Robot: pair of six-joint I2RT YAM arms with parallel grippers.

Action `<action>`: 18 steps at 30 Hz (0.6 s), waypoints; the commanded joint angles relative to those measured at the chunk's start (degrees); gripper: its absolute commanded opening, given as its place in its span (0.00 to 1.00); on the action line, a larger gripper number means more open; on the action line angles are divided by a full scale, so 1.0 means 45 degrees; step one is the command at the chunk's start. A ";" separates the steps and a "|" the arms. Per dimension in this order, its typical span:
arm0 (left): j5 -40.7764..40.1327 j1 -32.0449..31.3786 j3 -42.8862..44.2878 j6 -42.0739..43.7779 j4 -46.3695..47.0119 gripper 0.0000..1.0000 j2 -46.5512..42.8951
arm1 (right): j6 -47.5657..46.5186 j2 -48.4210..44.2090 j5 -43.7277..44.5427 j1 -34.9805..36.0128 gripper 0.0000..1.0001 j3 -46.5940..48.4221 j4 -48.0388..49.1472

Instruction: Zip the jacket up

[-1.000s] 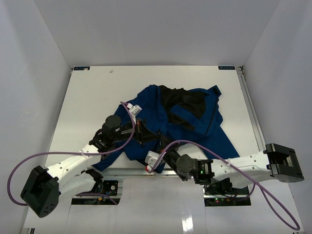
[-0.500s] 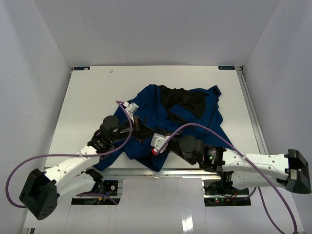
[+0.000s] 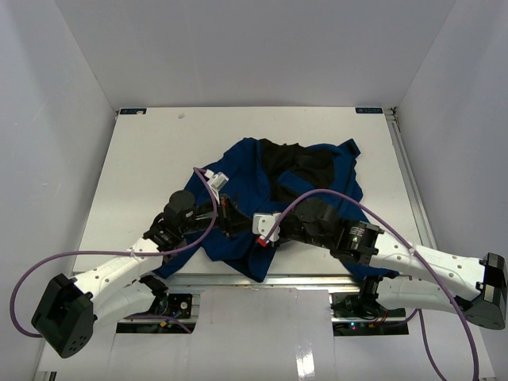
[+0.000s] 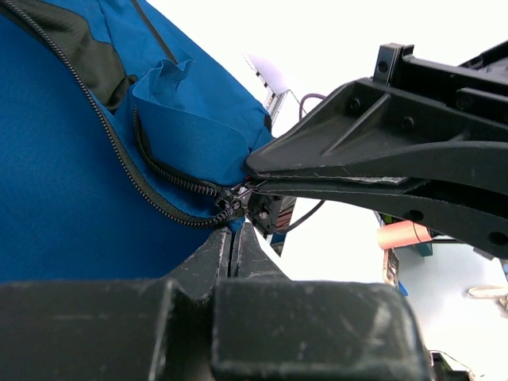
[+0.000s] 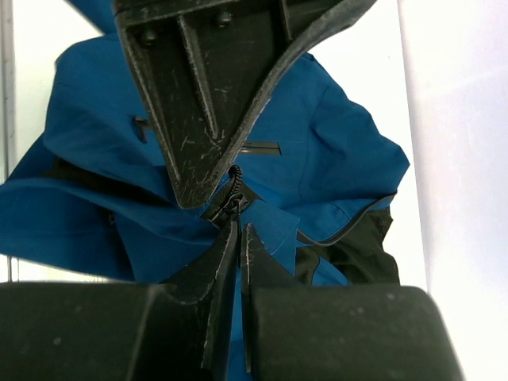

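Observation:
The royal-blue jacket with black lining lies crumpled on the white table, front open. My left gripper and right gripper meet tip to tip at its near hem. In the left wrist view my left gripper is shut on the jacket edge just below the zipper slider, and the right gripper's fingers reach in from the right. In the right wrist view my right gripper is shut on the zipper pull, with the left gripper's fingers above it.
The table is boxed in by white walls on three sides. A metal rail runs along the near edge and another along the right side. Purple cables loop off both arms.
My right arm has turned its gripper at the jacket's hem, staying beside the left gripper. The left arm has barely moved.

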 commanded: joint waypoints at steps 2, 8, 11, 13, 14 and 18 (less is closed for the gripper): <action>0.1729 -0.0597 -0.0065 0.0310 -0.1276 0.00 -0.0199 | -0.1322 0.0492 0.0746 -0.0655 0.08 0.1817 0.0199; 0.1443 -0.0724 -0.0005 0.0611 -0.1528 0.00 0.0132 | -0.1872 0.0870 0.0719 -0.0990 0.08 0.2460 -0.0245; 0.1290 -0.0743 0.0047 0.0689 -0.1648 0.00 0.0090 | -0.1639 0.0773 0.0606 -0.1078 0.08 0.2693 -0.0745; 0.1301 -0.0755 0.0093 0.0735 -0.1655 0.00 0.0129 | -0.1289 0.0747 0.0152 -0.1078 0.10 0.2846 -0.1204; 0.1291 -0.0755 0.0104 0.0746 -0.1655 0.00 0.0140 | -0.1190 0.0736 0.0030 -0.1067 0.11 0.2793 -0.1228; 0.1230 -0.0741 0.0138 0.0755 -0.1636 0.00 0.0220 | -0.0898 0.0948 -0.0447 -0.1078 0.08 0.2457 -0.1216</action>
